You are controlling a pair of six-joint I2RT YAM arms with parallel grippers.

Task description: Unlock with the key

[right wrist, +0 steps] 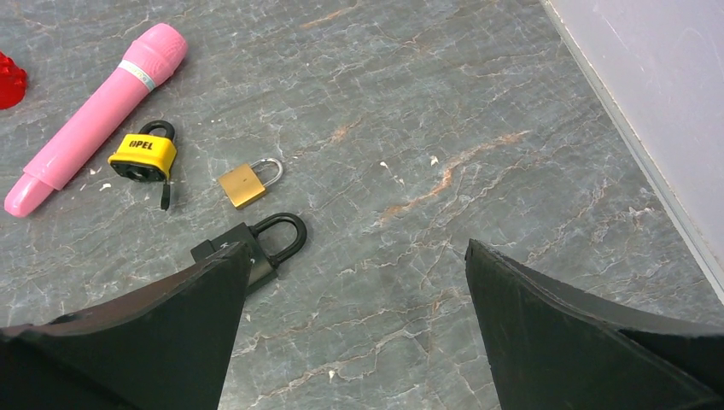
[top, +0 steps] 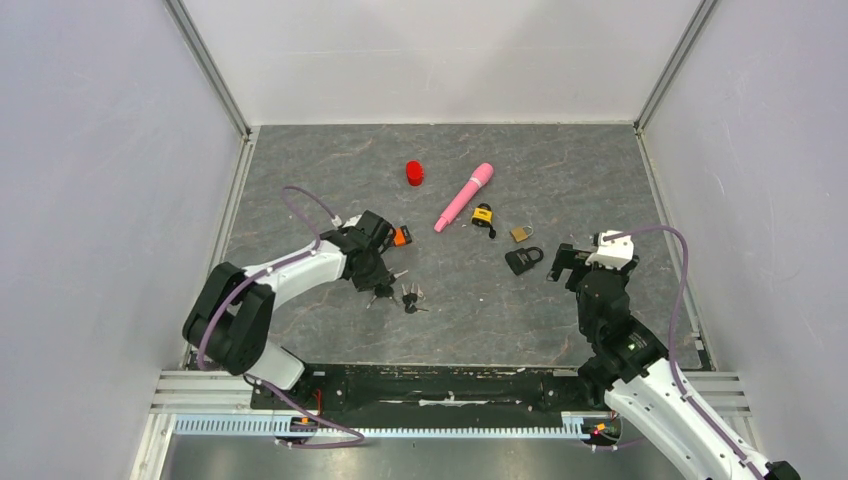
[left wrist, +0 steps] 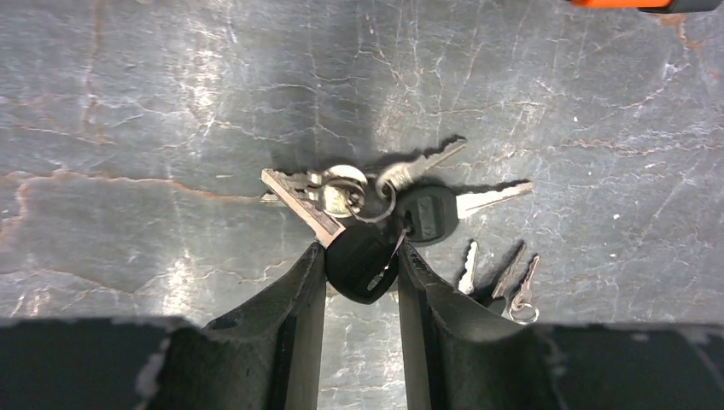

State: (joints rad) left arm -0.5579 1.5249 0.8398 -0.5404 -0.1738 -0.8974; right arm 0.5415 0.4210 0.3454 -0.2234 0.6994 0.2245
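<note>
Reaching up and to the right from its base, your left arm lies low over the table (top: 560, 170), elbow bent and wrist pitched down. The left gripper (left wrist: 359, 248) points at the surface. Its fingers (left wrist: 299, 299) stand narrow, pressed on either side of the black head of a key (left wrist: 363, 260) — you have it pinched. The rest of the bunch (left wrist: 341, 192) fans out on the table just beyond the tips, and a smaller bunch (left wrist: 512, 286) lies near on the right.

Your right arm rises from the near right corner, folded, with its forearm leaning in toward the middle. The right gripper (right wrist: 357, 248) is spread wide and holds nothing — it hangs above bare table. The black lock (right wrist: 277, 239) lies flat just beside one finger. The brass lock (right wrist: 243, 184) and yellow lock (right wrist: 143, 156) lie beyond it.
</note>
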